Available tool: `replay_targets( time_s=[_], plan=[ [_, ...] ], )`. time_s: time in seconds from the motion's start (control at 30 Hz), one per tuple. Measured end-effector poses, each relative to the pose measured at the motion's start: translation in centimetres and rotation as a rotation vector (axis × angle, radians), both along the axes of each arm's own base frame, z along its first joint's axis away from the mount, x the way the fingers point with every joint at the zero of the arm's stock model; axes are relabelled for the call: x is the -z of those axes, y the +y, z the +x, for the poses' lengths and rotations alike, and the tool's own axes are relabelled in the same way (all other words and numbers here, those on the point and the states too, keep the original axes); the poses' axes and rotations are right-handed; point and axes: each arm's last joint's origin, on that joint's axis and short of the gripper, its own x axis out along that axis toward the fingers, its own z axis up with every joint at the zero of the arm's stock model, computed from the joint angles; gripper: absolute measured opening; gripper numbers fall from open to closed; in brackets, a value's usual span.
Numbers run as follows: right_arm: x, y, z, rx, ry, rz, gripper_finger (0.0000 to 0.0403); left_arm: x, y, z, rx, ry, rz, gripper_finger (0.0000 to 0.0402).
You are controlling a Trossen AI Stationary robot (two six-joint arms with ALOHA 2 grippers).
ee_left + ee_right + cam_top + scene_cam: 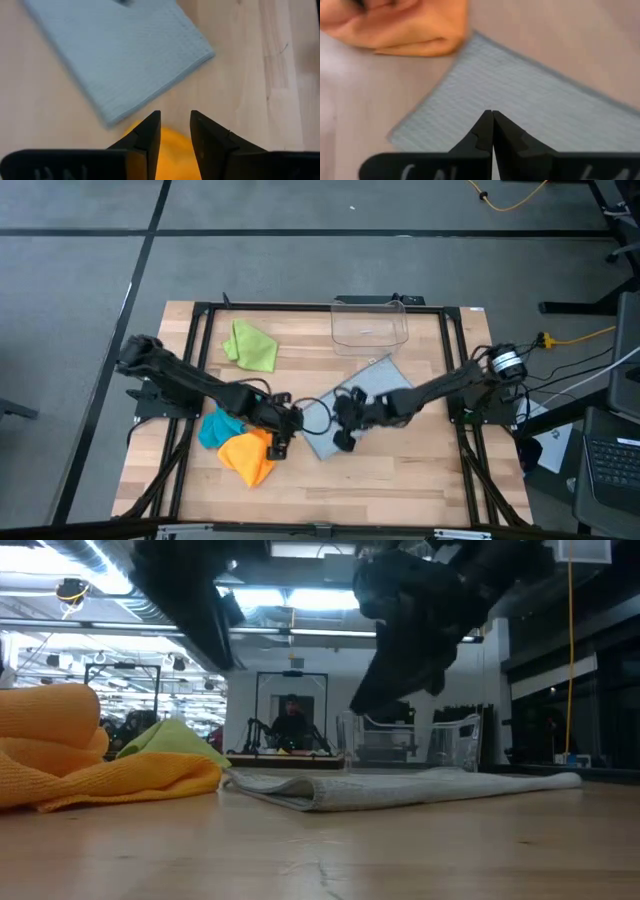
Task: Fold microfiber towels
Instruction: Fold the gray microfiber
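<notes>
Oddly, white lettering on both wrists is cut off, unreadable; left claw (175, 131) slightly parted, empty over orange towel (167, 150), right claw (492, 131) pinched shut, empty above grey towel (530, 100).

Even overhead light; wrist views softly blurred.

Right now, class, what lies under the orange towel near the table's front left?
The orange towel rests partly on bare wooden table, and its upper edge overlaps the teal blue towel. How far the teal cloth runs beneath is hidden by the orange folds and the left arm.
</notes>
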Motion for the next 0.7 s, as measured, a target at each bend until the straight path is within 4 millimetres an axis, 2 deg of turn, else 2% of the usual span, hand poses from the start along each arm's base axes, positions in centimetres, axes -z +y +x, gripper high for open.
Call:
replay_targets(
  time_s=[0.17, 0.23, 0.33, 0.5, 0.7],
  plan=[
    [3.9, 2.8, 2.8, -0.026, -0.024, 0.006, 0.0008, -2.4, 0.8, -1.7, -0.057, -0.057, 0.073, 0.0098],
    [4.3, 3.5, 4.1, -0.034, -0.013, -0.014, 0.0008, -2.8, 0.9, -2.0, -0.071, -0.077, 0.096, 0.0098],
    [4.9, 4.3, 4.9, -0.074, 0.089, -0.033, 0.0008, -2.9, 1.0, -2.1, -0.084, -0.084, 0.115, 0.0098],
    [4.5, 5.8, 4.5, -0.123, 0.238, -0.025, 0.0008, -2.6, 1.1, -2.0, -0.087, -0.064, 0.127, 0.0098],
    [4.3, 8.6, 2.2, -0.184, 0.395, 0.010, 0.0008, -2.6, 1.4, -2.0, -0.107, -0.073, 0.159, 0.0098]
  ],
)
